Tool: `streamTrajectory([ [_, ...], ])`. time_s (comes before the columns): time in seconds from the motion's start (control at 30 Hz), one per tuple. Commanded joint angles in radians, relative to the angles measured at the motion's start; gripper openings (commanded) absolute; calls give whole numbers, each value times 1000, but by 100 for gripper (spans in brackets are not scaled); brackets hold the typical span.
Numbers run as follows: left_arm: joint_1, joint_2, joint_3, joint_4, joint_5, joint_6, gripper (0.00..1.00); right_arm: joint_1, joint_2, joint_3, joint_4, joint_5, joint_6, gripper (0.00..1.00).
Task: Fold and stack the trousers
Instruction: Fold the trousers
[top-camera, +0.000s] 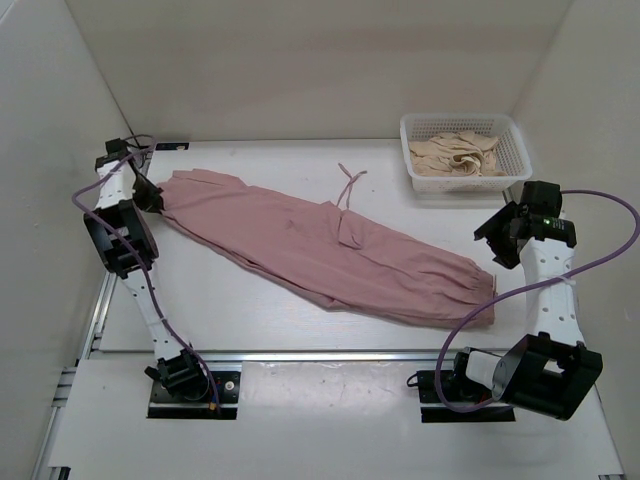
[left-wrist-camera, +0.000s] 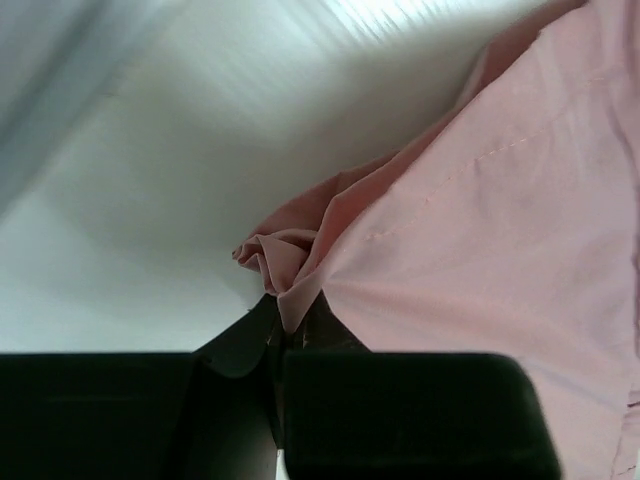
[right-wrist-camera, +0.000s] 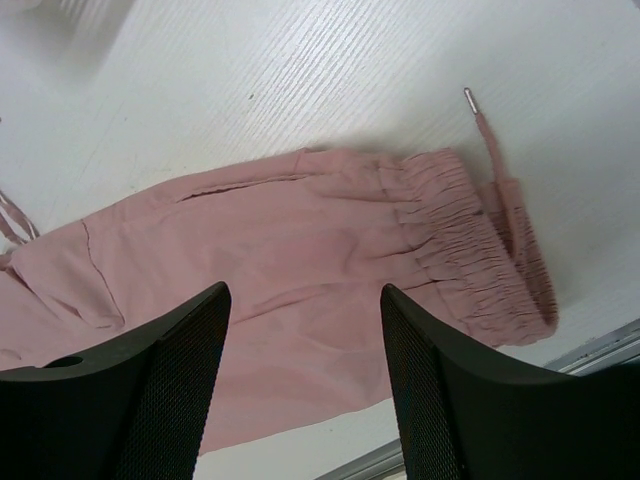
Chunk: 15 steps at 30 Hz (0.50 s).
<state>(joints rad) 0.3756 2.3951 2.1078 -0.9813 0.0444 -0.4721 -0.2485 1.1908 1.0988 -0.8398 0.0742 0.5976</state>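
1. Long dusty-pink, thin-fabric trousers (top-camera: 320, 250) lie stretched slantwise across the white worktop (top-camera: 250, 320), from far left to near right.
2. The left pincer (left-wrist-camera: 290, 330) is clenched on a bunched fold of the trousers' edge at the far-left end.
3. The right pincer (right-wrist-camera: 305, 300) hangs released above the gathered elastic end, fingers apart, nothing between them.
4. Far right, a white plastic mesh basket (top-camera: 512, 140) holds a crumpled beige cloth (top-camera: 460, 155).
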Motion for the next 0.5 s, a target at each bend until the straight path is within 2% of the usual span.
streamTrajectory([
  [0.0,40,-190,47,9,-97,6,10,2,-16,1,1,-13,-16,67],
  [0.17,26,-293,78,9,-115,65,10,2,-16,1,1,-22,-16,68],
  [0.27,-24,-368,103,0,-115,121,10,2,-25,1,1,-40,-16,68],
  [0.3,-53,-391,103,0,-77,151,10,2,-25,1,1,-40,-16,68],
  [0.47,-188,-604,-9,-25,-54,260,10,2,-56,-8,-8,-40,-16,68],
])
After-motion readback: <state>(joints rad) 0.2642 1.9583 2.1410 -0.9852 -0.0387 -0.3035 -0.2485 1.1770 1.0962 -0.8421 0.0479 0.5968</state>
